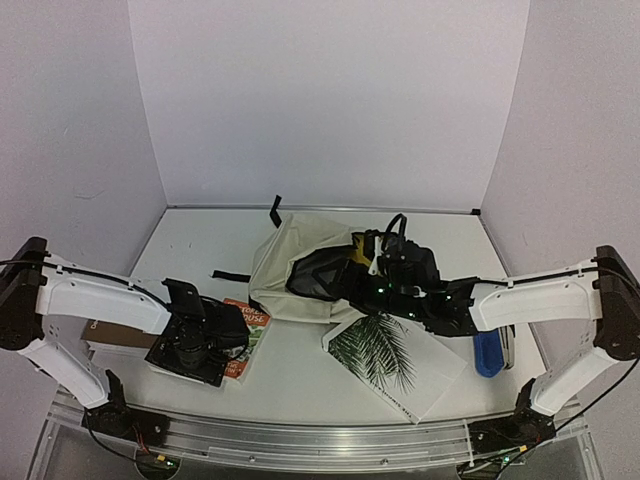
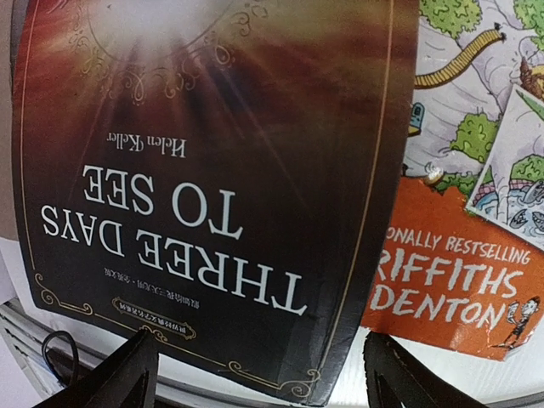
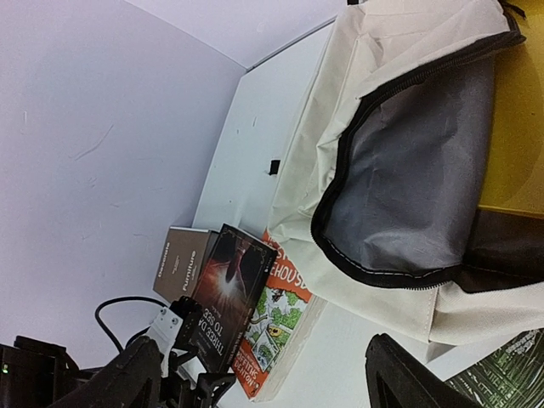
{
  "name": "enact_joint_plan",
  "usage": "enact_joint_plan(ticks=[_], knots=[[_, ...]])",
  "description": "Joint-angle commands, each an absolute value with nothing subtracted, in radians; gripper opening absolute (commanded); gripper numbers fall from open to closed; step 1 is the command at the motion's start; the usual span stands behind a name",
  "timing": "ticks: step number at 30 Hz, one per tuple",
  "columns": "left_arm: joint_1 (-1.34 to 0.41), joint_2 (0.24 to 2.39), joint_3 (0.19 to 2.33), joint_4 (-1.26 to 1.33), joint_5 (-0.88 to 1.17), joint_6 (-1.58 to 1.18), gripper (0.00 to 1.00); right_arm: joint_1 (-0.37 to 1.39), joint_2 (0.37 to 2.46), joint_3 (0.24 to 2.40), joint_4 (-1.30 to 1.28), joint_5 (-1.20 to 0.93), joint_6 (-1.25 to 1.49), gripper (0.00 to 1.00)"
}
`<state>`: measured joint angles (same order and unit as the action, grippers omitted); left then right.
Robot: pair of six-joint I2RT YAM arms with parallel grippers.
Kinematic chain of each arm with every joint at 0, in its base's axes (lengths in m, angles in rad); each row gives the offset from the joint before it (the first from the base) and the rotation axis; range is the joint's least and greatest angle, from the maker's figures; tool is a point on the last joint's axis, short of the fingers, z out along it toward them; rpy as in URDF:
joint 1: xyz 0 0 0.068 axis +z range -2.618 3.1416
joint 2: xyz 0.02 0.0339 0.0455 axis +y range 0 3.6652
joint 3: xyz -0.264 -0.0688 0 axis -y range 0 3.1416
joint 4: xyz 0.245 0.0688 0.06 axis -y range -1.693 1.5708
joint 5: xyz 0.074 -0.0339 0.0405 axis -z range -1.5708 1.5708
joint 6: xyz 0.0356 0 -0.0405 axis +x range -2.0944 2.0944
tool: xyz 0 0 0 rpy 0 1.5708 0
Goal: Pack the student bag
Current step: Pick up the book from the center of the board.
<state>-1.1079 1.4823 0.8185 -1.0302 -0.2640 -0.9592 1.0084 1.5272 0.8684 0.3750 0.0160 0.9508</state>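
The student bag (image 1: 290, 262), cream canvas with black zipper trim, lies at mid-table with its mouth open toward the right. The right wrist view shows its grey lining (image 3: 412, 161) and something yellow (image 3: 514, 127) inside. My right gripper (image 1: 362, 278) hovers at the mouth, open and empty (image 3: 263, 382). My left gripper (image 1: 200, 350) is open low over a dark book, "Three Days to See" (image 2: 212, 170). The book's near edge lies between the spread fingertips (image 2: 127, 374). It overlaps an orange illustrated book (image 2: 476, 280).
A palm-leaf book (image 1: 395, 365) lies in front of the bag. A blue object (image 1: 487, 355) sits at the right. A brown book (image 3: 178, 259) rests left of the dark one. A black strap (image 1: 232, 275) trails left of the bag.
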Motion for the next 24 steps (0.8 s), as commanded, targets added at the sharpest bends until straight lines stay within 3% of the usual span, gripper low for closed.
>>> enact_joint_plan(ticks=[1, 14, 19, 24], knots=[[-1.122, 1.504, 0.839, -1.034, -0.255, -0.939, 0.84, 0.998, 1.493, 0.857, 0.376, 0.041, 0.945, 0.82], [-1.127, 1.566, 0.862, -1.092, -0.351, -0.979, 0.58, 0.982, 1.484, 0.846, 0.374, 0.039, 0.950, 0.83], [-1.145, 1.580, 0.898, -1.115, -0.390, -0.979, 0.29, 0.976, 1.472, 0.840, 0.374, 0.044, 0.952, 0.83], [-1.163, 1.597, 0.969, -1.179, -0.434, -0.979, 0.15, 0.973, 1.452, 0.839, 0.368, 0.051, 0.953, 0.84]])
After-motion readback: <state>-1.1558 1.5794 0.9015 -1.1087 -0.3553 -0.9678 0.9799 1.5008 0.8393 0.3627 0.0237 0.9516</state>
